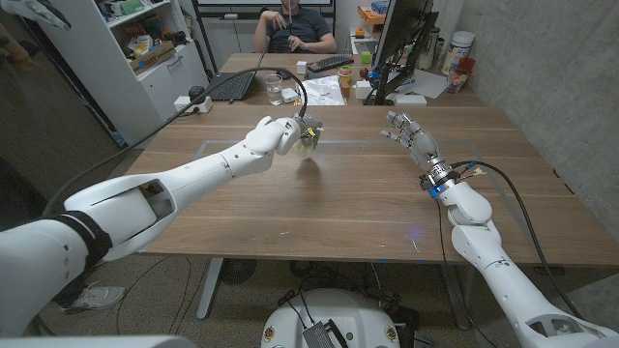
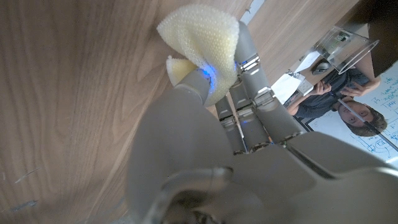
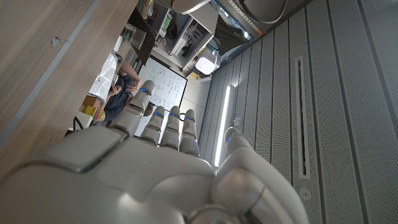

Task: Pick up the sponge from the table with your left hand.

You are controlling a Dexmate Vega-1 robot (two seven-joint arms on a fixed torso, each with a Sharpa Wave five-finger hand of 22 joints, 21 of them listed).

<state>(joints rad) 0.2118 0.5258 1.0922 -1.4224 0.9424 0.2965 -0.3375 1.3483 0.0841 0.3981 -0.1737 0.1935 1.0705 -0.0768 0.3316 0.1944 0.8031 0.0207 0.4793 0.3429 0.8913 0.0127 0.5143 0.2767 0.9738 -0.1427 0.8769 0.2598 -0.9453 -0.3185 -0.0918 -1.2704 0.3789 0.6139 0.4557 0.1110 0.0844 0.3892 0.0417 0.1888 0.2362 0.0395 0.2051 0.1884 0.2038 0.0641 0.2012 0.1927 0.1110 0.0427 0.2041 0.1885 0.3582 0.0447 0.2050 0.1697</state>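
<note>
Now left hand [image 1: 290, 133] holds sponge [image 2: 202, 46] above table [image 1: 319, 208].

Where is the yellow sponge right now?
The sponge is pinched in the left robot hand, above the middle of the wooden table in the head view, left of the empty right robot hand.

Left hand [image 1: 290, 135] over the table [image 1: 338, 208] left of middle, sponge [image 1: 309, 138] in its fingers, clear of the surface. Right hand [image 1: 408, 132] further right, toward the far edge. Beyond the table, a desk [image 1: 253, 70] with a keyboard [image 1: 329, 63]; behind that, a seated person [image 1: 293, 27].
</note>
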